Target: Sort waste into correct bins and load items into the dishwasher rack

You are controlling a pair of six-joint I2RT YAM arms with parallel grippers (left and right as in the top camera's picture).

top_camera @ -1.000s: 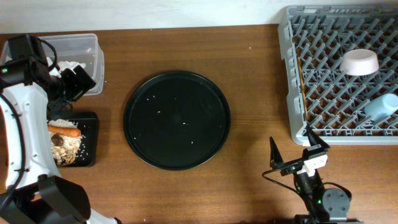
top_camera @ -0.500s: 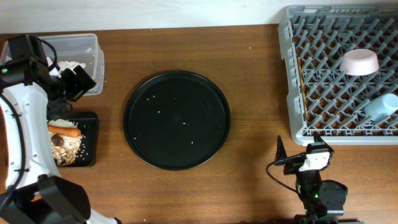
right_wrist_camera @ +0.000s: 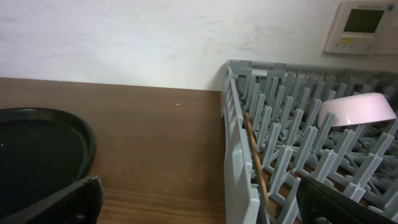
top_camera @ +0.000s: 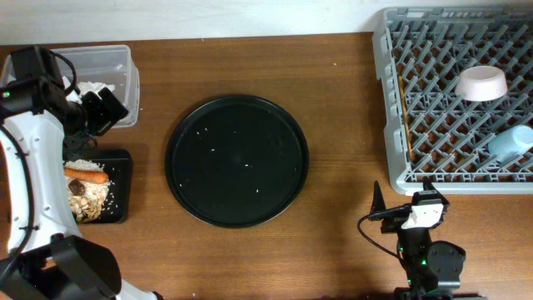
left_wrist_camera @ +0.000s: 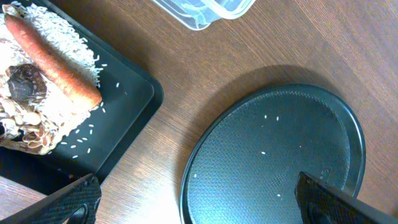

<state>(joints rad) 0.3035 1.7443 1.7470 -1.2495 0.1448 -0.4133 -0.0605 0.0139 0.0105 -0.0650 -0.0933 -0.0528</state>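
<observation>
The grey dishwasher rack (top_camera: 400,167) at the right holds the pale dish (top_camera: 481,82), the light blue cup (top_camera: 511,143) and brown chopsticks (top_camera: 405,112) along its left side. At the left, crumpled white tissue (top_camera: 92,87) lies in the clear box (top_camera: 117,62). The flat black tray (top_camera: 121,179) carries rice (left_wrist_camera: 62,37), a carrot (left_wrist_camera: 53,59) and a dark lump (left_wrist_camera: 25,81). My left gripper (top_camera: 102,110) hangs open and empty between box and tray. Low near the front edge, my right gripper (top_camera: 404,198) is also open and empty, facing the rack (right_wrist_camera: 239,155).
A large round black tray (top_camera: 236,160) with a few stray rice grains sits mid-table. In the right wrist view the dish (right_wrist_camera: 357,109) rests on the pegs and the chopsticks (right_wrist_camera: 255,149) lie just inside the rack wall. A white wall runs behind the table.
My right gripper has stayed just below the rack's front corner and turned more upright. The left arm has not moved.
</observation>
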